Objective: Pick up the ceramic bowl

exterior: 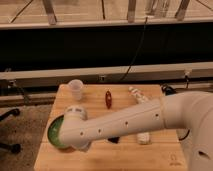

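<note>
gripper (70,143) low beside ceramic bowl (54,134), left front of table (105,156); open or closed, cannot tell

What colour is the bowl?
The bowl is green, camera view; the gripper hangs just to the right of it.

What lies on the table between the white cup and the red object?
In the camera view, only bare table separates the white cup and the red object. The claw hangs beside the ceramic bowl, front left.

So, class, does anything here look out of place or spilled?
Nothing looks spilled or damaged. The ceramic bowl sits near the left edge of the table, partly hidden by the gripper in front of it.
</note>
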{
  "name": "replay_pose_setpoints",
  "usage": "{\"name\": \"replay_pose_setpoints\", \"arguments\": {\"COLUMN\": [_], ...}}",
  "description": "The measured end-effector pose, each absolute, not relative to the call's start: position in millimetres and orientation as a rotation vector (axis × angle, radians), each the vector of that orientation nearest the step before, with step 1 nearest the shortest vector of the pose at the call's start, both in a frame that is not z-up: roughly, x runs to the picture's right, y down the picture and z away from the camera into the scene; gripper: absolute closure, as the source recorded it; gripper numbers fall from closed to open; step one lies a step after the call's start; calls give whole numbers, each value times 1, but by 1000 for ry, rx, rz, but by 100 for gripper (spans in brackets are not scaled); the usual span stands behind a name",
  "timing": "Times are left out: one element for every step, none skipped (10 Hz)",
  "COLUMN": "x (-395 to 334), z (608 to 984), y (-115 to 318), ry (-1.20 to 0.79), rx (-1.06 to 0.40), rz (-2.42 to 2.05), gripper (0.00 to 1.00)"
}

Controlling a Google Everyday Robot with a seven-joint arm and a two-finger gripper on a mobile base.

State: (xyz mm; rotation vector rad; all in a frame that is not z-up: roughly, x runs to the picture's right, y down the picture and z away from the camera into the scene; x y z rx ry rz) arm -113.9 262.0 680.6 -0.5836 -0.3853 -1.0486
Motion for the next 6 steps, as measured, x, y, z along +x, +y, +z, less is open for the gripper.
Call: {"name": "replay_pose_setpoints", "arguments": {"x": [-121, -127, -139, -144, -149, -155], "z": [688, 694, 698, 701, 705, 708], "y": [255, 248, 243, 239, 233, 230], "ry": [-407, -420, -439, -446, -450, -460], "rx": [-596, -608, -607, -609, -611, -610], "rz": [-1046, -1050, -1054, -1055, -1056, -1058], "gripper": [22, 20, 20, 20, 20, 20]}}
